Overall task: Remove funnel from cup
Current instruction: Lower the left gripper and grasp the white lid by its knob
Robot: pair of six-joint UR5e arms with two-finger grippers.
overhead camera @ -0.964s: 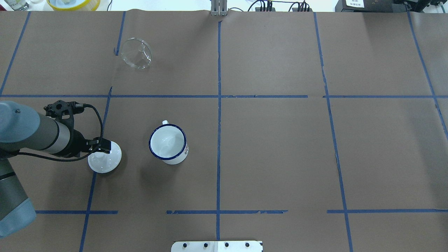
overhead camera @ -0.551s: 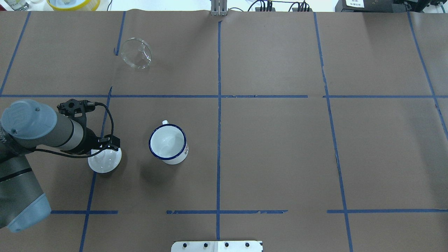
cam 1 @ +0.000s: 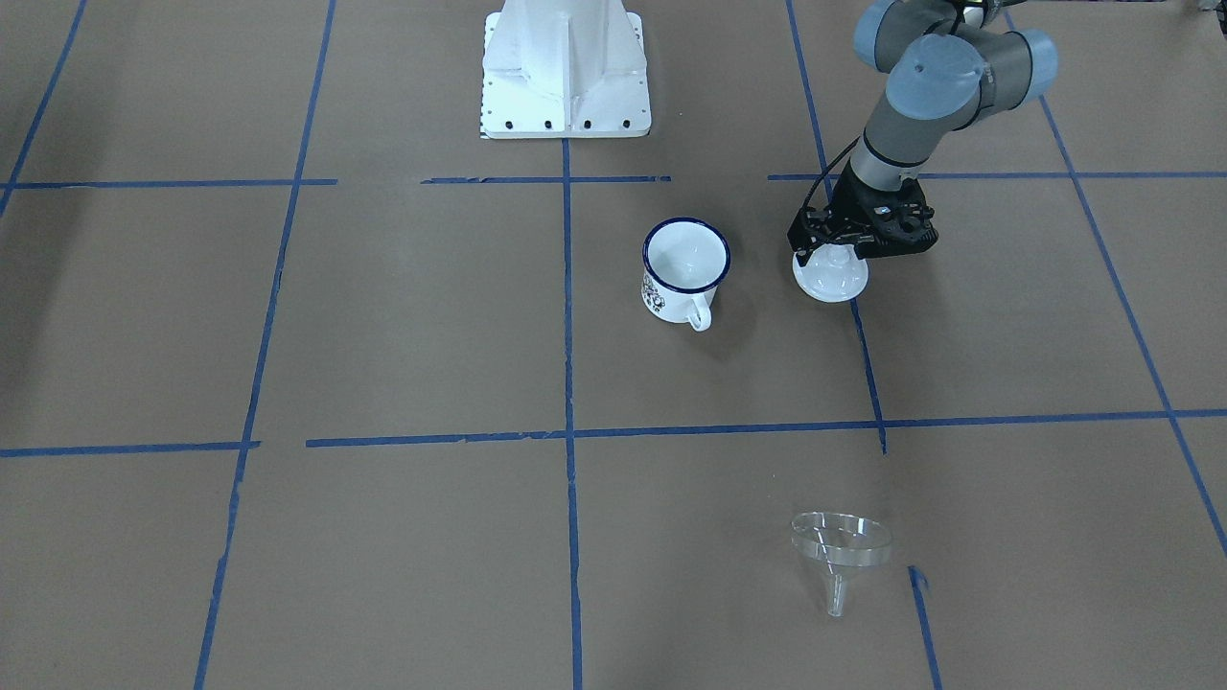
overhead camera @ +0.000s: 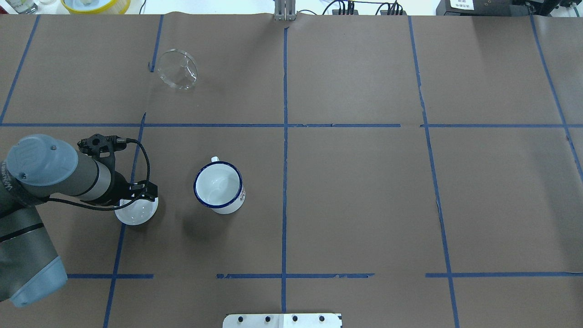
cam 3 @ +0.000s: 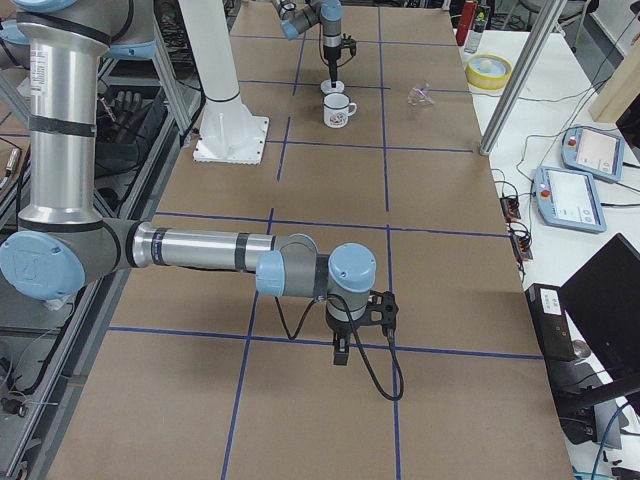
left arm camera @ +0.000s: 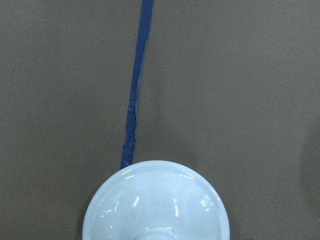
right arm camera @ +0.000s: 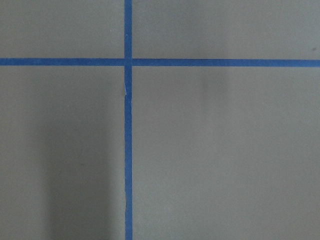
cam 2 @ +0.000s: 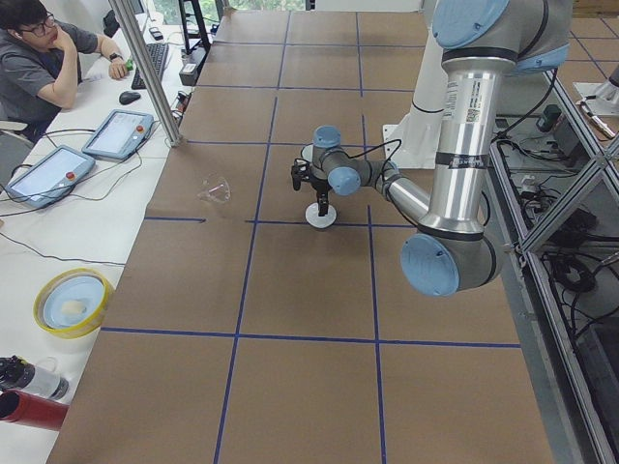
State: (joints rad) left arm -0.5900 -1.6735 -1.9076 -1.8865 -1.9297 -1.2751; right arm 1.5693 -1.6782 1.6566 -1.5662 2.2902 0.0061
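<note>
Left hand [cam 1: 836,252] is poised directly over the knob of a white lid [cam 1: 830,280] resting on the desk [cam 1: 383,335]; its fingers are apart. The cup [cam 1: 685,268] stands upright near that hand, to its right. The funnel [cam 1: 841,542] lies tipped on the desk, out of the cup, well apart and forward of the hand. Right hand [cam 3: 341,352] hangs low over the desk; its closure cannot be told.

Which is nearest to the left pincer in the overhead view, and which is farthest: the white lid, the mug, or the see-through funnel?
1. The white lid: just below the left pincer.
2. The mug: off to the pincer's right.
3. The funnel: farthest, lying way out ahead, far from the robot.
</note>
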